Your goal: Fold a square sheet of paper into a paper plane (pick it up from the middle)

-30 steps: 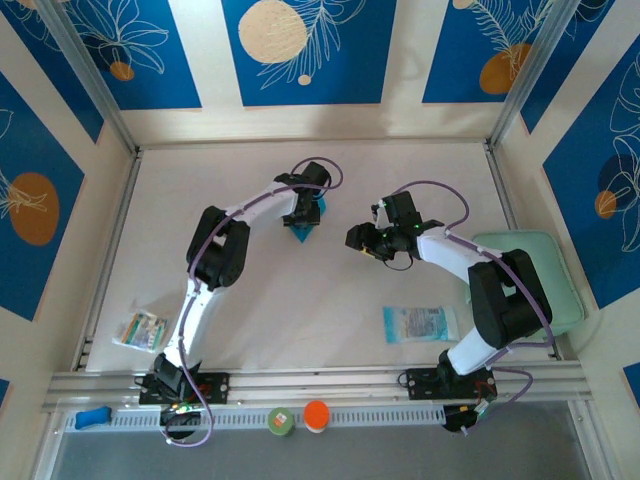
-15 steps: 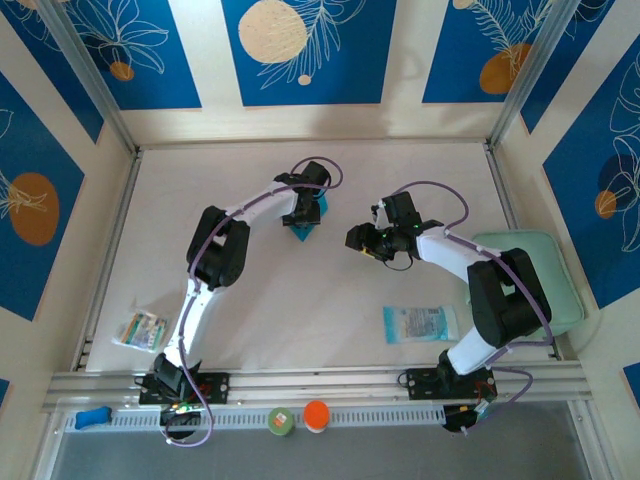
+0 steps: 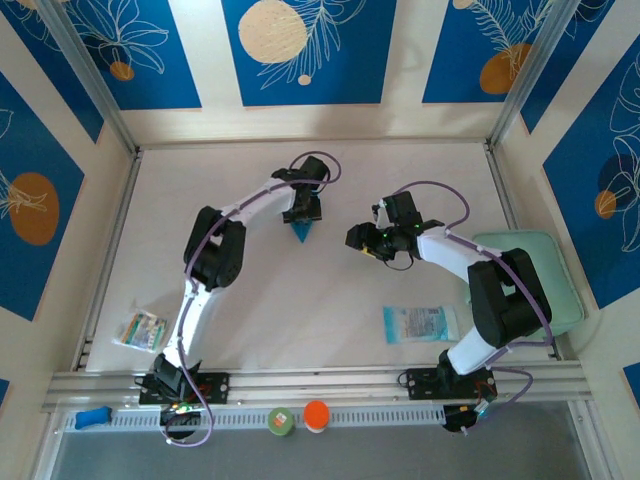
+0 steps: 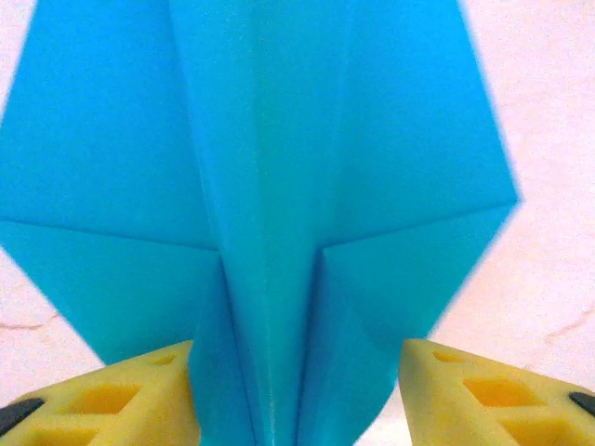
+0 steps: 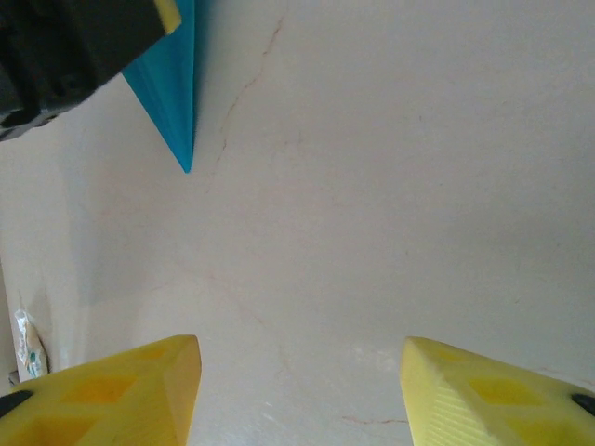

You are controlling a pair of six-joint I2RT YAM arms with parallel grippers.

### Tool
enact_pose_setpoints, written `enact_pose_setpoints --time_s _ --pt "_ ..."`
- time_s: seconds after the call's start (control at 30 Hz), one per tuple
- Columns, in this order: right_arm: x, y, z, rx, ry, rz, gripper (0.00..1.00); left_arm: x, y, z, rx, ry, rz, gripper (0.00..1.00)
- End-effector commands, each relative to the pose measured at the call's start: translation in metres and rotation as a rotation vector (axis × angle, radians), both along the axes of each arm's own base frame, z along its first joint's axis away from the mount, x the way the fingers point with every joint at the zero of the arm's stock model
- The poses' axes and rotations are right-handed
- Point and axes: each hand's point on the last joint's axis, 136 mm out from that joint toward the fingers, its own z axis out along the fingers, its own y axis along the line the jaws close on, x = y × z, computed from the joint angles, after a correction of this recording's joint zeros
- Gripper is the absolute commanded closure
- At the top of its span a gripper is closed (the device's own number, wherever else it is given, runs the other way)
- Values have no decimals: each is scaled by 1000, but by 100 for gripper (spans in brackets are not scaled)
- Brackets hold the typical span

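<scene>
The folding looks essentially done: the sheet is already a paper plane (image 4: 270, 186), a kite-shaped dart with two diagonal flaps meeting a raised centre crease. It lies just toward 12 o'clock of the middle of the table (image 3: 300, 300), its sharp tip pointing to 6 o'clock. What remains, I judge, is at most a last pressing of the creases and leaving it on the table. The table is pale, matt and faintly veined like stone. At its 3 o'clock edge sits a hard, hollow mint-green tray (image 3: 562, 285) with rounded corners, and at 4 o'clock a thin, pale printed see-through packet (image 3: 420, 323). The plane is thin, smooth cyan paper with crisp edges. The left gripper (image 4: 297, 346) straddles its narrow end with yellow, hollow-celled fingers (image 4: 139, 400); I cannot tell whether they pinch it or merely flank it. At the plane's 3 o'clock, the right gripper (image 5: 299, 341) stands parted and empty over bare table.
</scene>
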Motion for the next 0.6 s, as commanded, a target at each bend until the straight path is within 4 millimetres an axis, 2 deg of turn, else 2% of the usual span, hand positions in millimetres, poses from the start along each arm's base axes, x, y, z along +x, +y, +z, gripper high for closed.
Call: enact_pose_setpoints --time_s 0.0,0.17,0.23,0.33,0.43,0.53,0.57 --pt "7 -5 24 10 -47 -27 39 4 3 50 -60 -59 29 42" --pt "16 -20 49 -29 -123 -62 34 0 5 82 -92 -107 39 39" --pt "20 -29 62 -61 -165 -79 32 -2 9 99 -105 -145 42 39" --pt "27 -48 86 -151 -261 -114 23 -8 24 132 -97 -230 57 38" --pt "33 -75 108 -283 -372 -165 12 -20 52 163 -68 -336 87 33" --pt "35 -103 122 -370 -446 -249 0 -38 92 186 -5 -451 136 23" --pt "35 -112 125 -398 -468 -280 1 -45 109 191 28 -489 157 16"
